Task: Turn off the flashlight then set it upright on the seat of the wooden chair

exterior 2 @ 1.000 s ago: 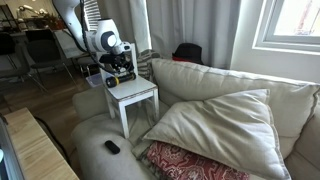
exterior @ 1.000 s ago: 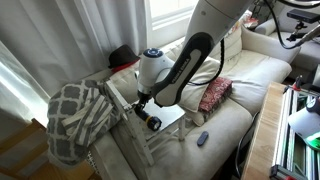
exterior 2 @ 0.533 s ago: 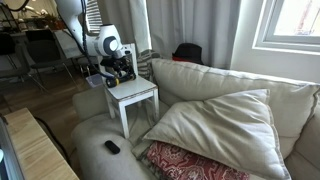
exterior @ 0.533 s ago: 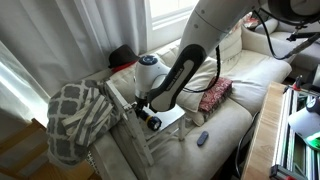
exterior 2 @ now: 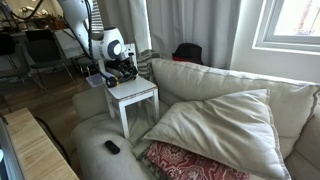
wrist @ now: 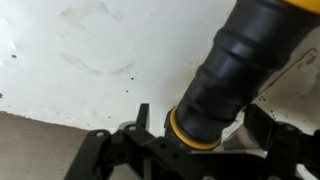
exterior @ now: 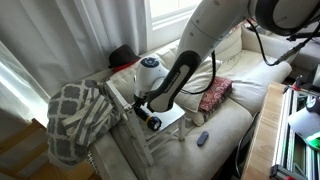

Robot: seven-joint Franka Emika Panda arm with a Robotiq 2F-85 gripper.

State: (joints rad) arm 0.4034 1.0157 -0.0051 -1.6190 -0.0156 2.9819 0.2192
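Note:
The flashlight (wrist: 225, 85) fills the wrist view, with a black ribbed part, a yellow ring and a second yellow ring toward the upper right. It sits tilted between the fingers of my gripper (wrist: 200, 135), which is open around it just over the pale seat (wrist: 70, 60). In an exterior view the gripper (exterior: 143, 106) is around the flashlight (exterior: 152, 123) on the wooden chair (exterior: 172, 118), black head toward the seat's front. In an exterior view the gripper (exterior 2: 121, 72) is at the back of the chair's seat (exterior 2: 138, 93); the flashlight is visible under it there.
A checked blanket (exterior: 75, 120) hangs beside the chair. The cream sofa (exterior: 240, 85) carries a red patterned cushion (exterior: 214, 95), a big cream pillow (exterior 2: 220, 125) and a small dark remote (exterior: 203, 138), which also shows in an exterior view (exterior 2: 112, 147). Curtains and a window stand behind.
The arm has shifted slightly and the wrist has turned a little over the seat. The flashlight stays on the seat at nearly the same spot.

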